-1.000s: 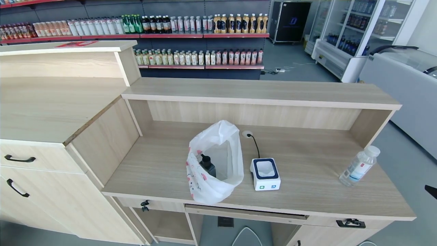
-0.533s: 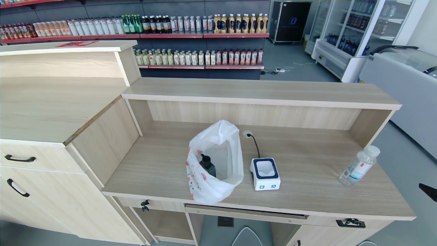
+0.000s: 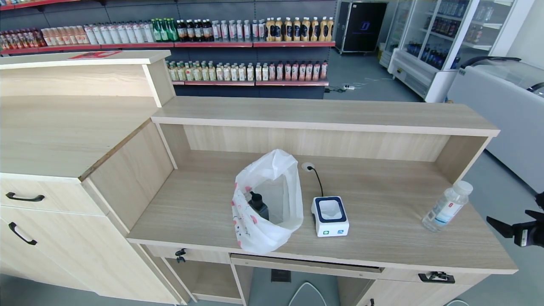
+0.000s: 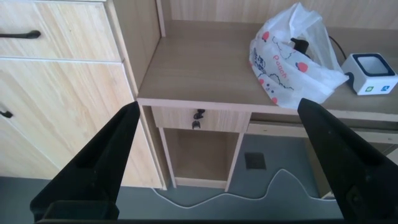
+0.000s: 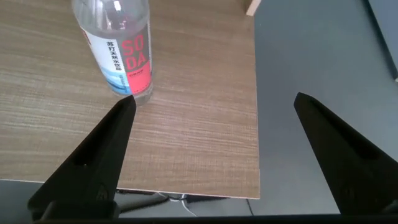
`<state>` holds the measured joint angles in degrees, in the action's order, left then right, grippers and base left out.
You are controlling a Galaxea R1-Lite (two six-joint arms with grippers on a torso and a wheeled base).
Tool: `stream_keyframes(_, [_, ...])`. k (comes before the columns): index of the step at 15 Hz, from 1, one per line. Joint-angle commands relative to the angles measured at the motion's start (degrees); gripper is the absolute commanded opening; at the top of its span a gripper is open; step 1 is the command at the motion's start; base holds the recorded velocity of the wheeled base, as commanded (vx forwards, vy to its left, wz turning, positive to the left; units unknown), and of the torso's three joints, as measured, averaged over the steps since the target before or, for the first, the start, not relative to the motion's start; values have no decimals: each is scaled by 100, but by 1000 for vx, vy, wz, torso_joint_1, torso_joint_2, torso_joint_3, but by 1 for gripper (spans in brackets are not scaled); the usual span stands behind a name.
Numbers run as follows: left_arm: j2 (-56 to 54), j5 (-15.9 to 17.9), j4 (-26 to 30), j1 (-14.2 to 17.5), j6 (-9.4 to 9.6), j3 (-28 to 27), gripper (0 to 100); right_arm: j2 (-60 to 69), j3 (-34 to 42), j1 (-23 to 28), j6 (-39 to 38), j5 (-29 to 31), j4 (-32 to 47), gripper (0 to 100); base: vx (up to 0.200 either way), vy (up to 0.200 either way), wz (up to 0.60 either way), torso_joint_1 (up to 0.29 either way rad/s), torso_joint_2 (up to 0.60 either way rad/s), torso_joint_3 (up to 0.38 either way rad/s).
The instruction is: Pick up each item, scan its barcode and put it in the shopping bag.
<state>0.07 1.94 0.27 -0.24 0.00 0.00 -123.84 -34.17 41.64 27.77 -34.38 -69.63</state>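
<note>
A clear water bottle (image 3: pixel 447 207) with a white cap and a red-and-blue label (image 5: pixel 118 46) stands upright near the counter's right end. My right gripper (image 3: pixel 508 217) hovers open just past that end, right of the bottle, its fingers (image 5: pixel 212 99) holding nothing. Left of centre, a white shopping bag (image 3: pixel 265 204) with pink prints stands open, a dark bottle (image 3: pixel 257 205) inside it. A white-and-blue scanner (image 3: pixel 330 216) sits right of the bag. My left gripper (image 4: pixel 217 104) is open and holds nothing, high in front of the counter's left end, with the bag (image 4: pixel 292 59) and scanner (image 4: pixel 371 65) beyond.
The scanner's black cable (image 3: pixel 317 180) runs back to a hole in the counter (image 3: pixel 382 238). A raised shelf (image 3: pixel 323 114) overhangs the back. A taller cabinet with drawers (image 3: pixel 63 140) borders the left side. Bare wood lies between scanner and water bottle.
My right gripper has come in from the head view's right edge toward the water bottle. The bag, scanner and bottle have not moved.
</note>
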Motion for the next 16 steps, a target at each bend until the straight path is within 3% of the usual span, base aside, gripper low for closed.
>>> stream_keyframes(1, [1, 0, 0, 7, 0, 0, 100, -281, -116, -227, 0, 1, -77, 100, 0, 0, 0, 0, 0, 0])
stream_keyframes(16, [1, 0, 0, -2, 0, 0, 100, -1265, -916, -965, 18, 54, -569, 100, 0, 0, 0, 0, 0, 0])
